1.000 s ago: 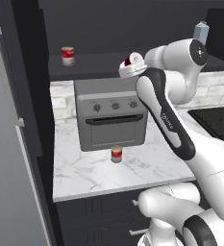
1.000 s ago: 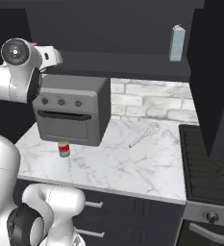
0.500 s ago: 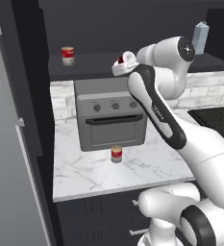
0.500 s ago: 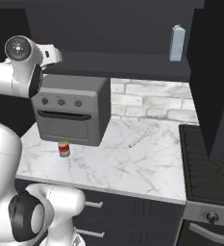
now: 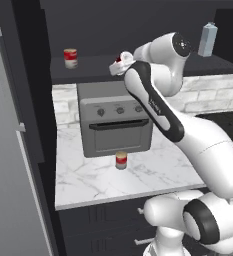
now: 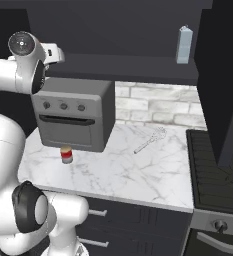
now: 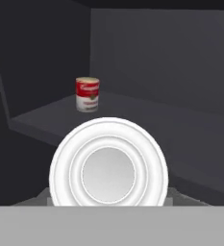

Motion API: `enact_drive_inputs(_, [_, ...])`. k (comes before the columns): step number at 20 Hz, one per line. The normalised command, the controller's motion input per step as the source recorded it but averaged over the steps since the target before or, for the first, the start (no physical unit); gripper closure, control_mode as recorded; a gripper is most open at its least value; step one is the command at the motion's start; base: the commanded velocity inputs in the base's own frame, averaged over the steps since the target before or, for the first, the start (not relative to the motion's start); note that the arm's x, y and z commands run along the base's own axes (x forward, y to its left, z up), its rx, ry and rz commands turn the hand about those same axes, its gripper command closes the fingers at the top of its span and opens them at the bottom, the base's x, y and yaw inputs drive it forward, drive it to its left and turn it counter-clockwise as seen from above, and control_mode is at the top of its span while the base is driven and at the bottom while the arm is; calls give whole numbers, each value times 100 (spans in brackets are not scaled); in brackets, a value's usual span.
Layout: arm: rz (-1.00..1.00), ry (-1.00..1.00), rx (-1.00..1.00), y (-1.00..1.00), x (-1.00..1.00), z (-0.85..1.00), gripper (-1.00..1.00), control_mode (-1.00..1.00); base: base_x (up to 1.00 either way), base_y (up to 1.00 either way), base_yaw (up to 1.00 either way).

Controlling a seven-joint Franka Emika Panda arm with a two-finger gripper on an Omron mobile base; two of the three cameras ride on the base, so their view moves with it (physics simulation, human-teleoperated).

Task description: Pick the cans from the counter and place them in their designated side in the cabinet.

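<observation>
Your gripper (image 5: 119, 64) is clamped on a can (image 7: 108, 168), end-on to the camera at the shelf's (image 7: 147, 129) front edge, with the shelved can (image 7: 87, 94) ahead and left.

A red-and-white can (image 5: 70, 58) stands upright on the left part of the dark cabinet (image 5: 88, 70) shelf board. A second red-and-white can (image 7: 108, 166) is held on its side in the air at shelf height, its round metal end facing the hand camera. A red can with a tan-yellow band (image 5: 121, 160) stands upright on the white marble counter (image 5: 103, 182).
</observation>
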Motion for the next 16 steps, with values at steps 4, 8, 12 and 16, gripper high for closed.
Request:
enact_drive_inputs(4, [0,2,0,14,25,0,100,-100,0,0,0])
enact_drive_inputs(8, [0,0,0,12,25,0,100,-100,0,0,0])
enact_drive_inputs(12, [0,0,0,11,27,0,100,-100,0,0,0])
enact_drive_inputs(16, [0,0,0,10,29,0,100,-100,0,0,0])
